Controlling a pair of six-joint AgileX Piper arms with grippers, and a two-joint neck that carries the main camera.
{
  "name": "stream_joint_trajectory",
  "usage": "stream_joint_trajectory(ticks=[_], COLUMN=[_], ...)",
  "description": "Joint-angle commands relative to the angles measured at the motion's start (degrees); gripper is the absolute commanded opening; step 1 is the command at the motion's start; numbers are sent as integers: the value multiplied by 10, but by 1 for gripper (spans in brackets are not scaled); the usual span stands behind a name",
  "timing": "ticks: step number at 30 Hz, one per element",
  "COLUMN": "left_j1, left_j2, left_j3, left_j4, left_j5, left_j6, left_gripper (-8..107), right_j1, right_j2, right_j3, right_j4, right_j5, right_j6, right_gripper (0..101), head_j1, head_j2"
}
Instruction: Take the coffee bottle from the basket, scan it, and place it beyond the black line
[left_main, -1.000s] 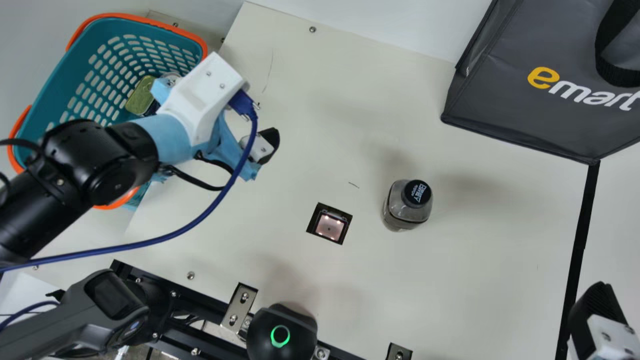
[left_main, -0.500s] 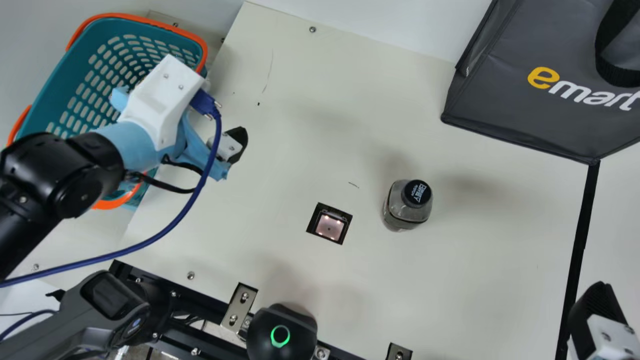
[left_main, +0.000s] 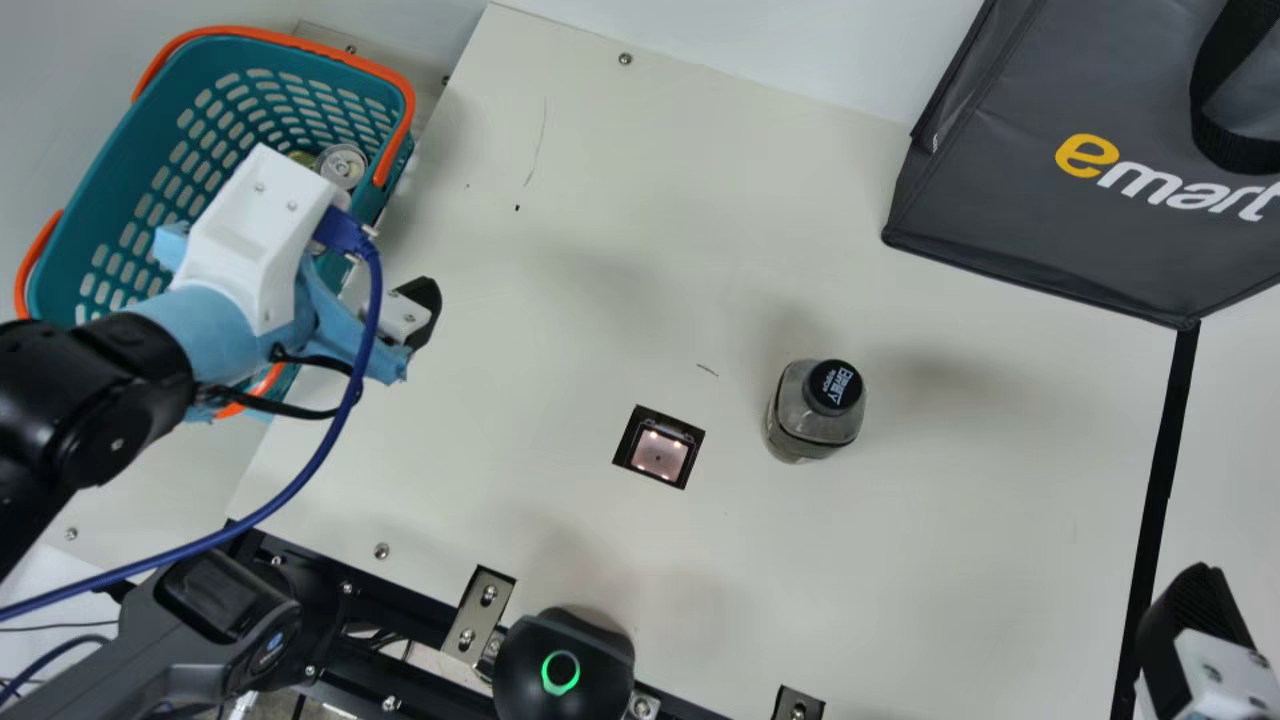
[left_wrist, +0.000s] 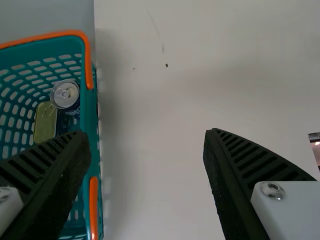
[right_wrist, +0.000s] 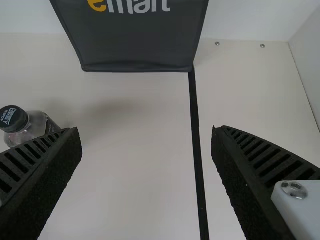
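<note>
From where I'm standing, the coffee bottle (left_main: 812, 415) is sitting upright beside the scanner window (left_main: 660, 452), short of the black line (left_main: 1160, 490). Left gripper (left_wrist: 146, 134) and right gripper (right_wrist: 146, 131) are both gaping wide, holding nothing. I'm guessing the right's going next: I'd be straddling the body squarely, squeezing gently, keeping it upright past the line.

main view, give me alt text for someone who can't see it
A coffee bottle stands upright on a cream table, between a small scanner window and a black line. The open left gripper hangs over the edge of a teal basket. A dark grey bag sits at upper right.
</note>
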Motion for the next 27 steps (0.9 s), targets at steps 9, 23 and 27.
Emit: stream_joint_trajectory(ticks=[9,23,27], left_j1=[16,27,29], left_j2=[-34,-65,-68], left_j3=[8,20,22], left_j4=[-2,3,5], left_j5=[29,61,68], left_j6=[-9,-26,-37], left_gripper=[90,90,90], right_j1=[0,0,0], right_j2=[0,0,0], right_j3=[0,0,0], right_j4=[0,0,0], right_j5=[0,0,0], right_j6=[0,0,0], right_gripper=[91,91,91], head_j1=[-15,-15,-15], head_j2=[1,1,1])
